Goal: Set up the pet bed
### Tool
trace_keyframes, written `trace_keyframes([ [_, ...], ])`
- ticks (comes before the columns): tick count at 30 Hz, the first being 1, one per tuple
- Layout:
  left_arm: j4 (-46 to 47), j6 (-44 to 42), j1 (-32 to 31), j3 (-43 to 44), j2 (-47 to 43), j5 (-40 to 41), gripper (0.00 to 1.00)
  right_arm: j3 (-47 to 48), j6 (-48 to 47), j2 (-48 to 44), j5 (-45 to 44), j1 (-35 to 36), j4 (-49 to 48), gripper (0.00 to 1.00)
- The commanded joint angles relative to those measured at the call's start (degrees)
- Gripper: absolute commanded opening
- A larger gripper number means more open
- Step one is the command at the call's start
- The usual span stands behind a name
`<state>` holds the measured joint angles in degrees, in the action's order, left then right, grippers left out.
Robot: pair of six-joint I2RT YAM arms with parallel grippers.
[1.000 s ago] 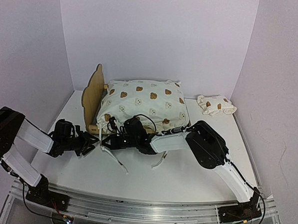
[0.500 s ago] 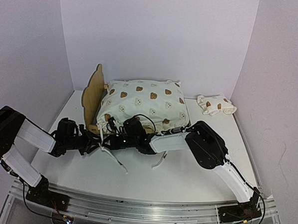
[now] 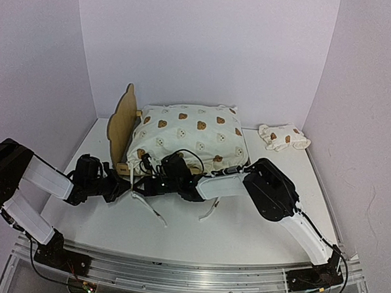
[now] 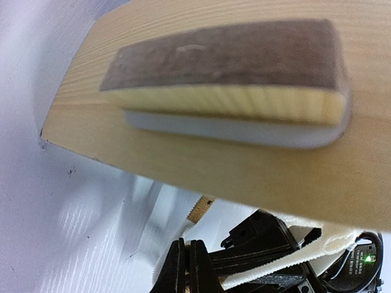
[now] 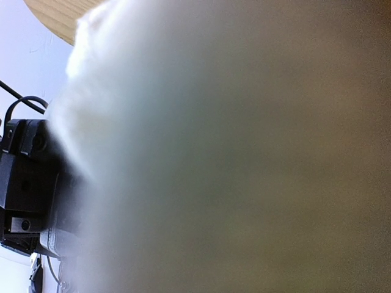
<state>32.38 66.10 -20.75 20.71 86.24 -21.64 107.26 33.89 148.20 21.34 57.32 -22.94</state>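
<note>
From up high you can see the whole pet bed (image 3: pixel 183 136). It sits at the back of the white table (image 3: pixel 244 221), a bit to the left. A small pillow (image 3: pixel 284 137) lies well apart from it on the right. The wrist cameras show only small parts of that. The left wrist camera is very close to a wood board (image 4: pixel 183 165) of the bed, which has a brown and yellow pad (image 4: pixel 226 61) stuck on it. The right wrist camera shows mostly blurry cream cloth (image 5: pixel 244 152), too close to make out. Both arms lie low over the table and reach in toward the front left corner of the bed. The left arm comes from the left side, and the right arm comes from the right with its elbow bent. The left gripper (image 3: pixel 123 184) and the right gripper (image 3: pixel 143 185) are just beside each other there. The left gripper has its fingers pressed together, and nothing shows between them. The right gripper is closed too. A white strap (image 4: pixel 293 265) crosses it in the left wrist view, but I cannot tell if it is pinched. The bed's long side runs left to right. Its headboard (image 3: pixel 123 120) stands up at the left end. The cushion (image 3: pixel 196 137) with brown bears lies on the bed.
</note>
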Motion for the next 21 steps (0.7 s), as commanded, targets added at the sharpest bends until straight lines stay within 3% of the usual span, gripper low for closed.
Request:
trace_keyframes([
  [1,-2.3,-1.0,-0.3,1.1,-0.2,1.6,0.00,1.0,0.5,1.0,1.3,0.6,-0.8,0.00],
  [9,-8.1,-3.5,0.4,0.7,-2.0,4.2,0.00,-2.1,-1.2,-1.3,-0.1,0.6,-1.0,0.01],
  [14,-10.6,-7.4,0.5,2.1,-2.9,5.3,0.00,-5.6,-3.0,-4.4,-1.4,0.6,-1.0,0.14],
  [21,-14.6,-12.5,0.7,4.1,-4.0,6.6,0.00,-10.0,-5.4,-9.3,-2.9,0.6,-0.4,0.25],
])
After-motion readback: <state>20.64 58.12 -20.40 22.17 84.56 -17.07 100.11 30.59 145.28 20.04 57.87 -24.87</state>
